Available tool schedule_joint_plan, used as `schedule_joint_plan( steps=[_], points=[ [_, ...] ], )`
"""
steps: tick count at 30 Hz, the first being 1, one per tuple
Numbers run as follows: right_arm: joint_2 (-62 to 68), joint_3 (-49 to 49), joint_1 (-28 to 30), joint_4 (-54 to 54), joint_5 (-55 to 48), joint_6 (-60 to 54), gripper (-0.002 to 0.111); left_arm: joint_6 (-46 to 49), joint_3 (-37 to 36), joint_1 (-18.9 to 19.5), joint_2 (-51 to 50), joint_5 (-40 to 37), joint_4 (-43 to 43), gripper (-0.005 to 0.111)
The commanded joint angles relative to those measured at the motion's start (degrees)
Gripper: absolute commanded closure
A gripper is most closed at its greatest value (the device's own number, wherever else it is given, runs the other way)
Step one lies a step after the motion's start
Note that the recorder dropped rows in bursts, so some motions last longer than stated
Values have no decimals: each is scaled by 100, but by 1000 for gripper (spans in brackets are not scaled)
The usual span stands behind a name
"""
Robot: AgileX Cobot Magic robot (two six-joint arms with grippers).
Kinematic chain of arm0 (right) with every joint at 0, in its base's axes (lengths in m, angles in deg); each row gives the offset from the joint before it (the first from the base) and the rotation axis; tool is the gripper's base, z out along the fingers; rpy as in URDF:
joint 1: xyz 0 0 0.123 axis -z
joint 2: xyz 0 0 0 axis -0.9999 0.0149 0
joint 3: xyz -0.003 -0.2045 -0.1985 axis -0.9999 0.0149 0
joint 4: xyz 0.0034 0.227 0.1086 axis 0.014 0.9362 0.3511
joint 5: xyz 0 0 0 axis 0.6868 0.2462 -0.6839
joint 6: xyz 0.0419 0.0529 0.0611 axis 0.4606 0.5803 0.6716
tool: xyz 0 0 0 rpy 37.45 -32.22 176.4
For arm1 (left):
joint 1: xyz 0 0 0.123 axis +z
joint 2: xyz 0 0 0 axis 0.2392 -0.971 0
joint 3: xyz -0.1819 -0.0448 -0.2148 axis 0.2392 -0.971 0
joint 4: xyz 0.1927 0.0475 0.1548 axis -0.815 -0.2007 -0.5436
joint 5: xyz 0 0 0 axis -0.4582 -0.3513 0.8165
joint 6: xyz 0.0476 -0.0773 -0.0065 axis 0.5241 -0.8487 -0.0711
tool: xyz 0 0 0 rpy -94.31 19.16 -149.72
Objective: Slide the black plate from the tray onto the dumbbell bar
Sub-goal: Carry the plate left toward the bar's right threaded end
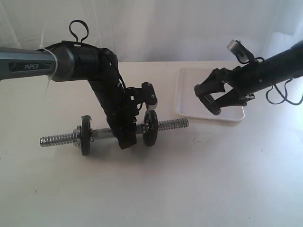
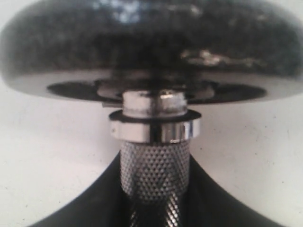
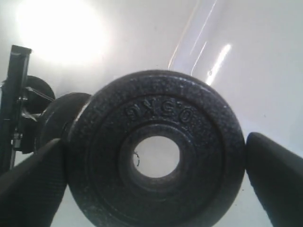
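Right pincer is up over the shallow white square plastic tray, and it is clamped on the round, matte black plate with the centre hole. The right wrist view confirms it: the black plate fills the picture, raised lettering on its face, with a dark finger pressed to the rim on one side and its partner on the other. The plate is clear of the tray floor and turned up on edge. It is apart from the bar, not on it yet.

Over on the left, the left pincer is closed on the short chrome steel dumbbell bar, gripping the middle section. The bar runs across the pale counter, and its threaded end nearest the tray is bare and sits slightly higher in the exterior view. Two more black discs are already on it: one disc just beside the pincer on the tray side, and another disc on the far side towards the other threaded end.

In the left wrist view the knurled grip rises between the black fingers. A bright silver collar sits above it and a black disc beyond that. I cannot tell whether the discs rest on the counter.
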Motion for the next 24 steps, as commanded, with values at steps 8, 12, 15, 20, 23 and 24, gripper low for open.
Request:
schedule_joint_plan(
  steps=[8,12,15,20,23,24],
  points=[
    [-132,687,417,1779,-518,-1128,108,65,24,26,103,657,445,107],
    [-132,779,417,1583,-518,-1225,108,186,24,26,103,657,524,107],
    [-132,802,417,1360,-518,-1292,108,306,24,26,103,657,524,107],
    [-132,802,393,1294,-518,-1327,108,328,24,26,103,704,577,107],
    [-132,802,342,1316,-518,-1372,108,530,24,26,103,702,781,107],
    [-132,802,325,1330,-518,-1370,108,648,24,26,103,716,904,107]
  ],
)
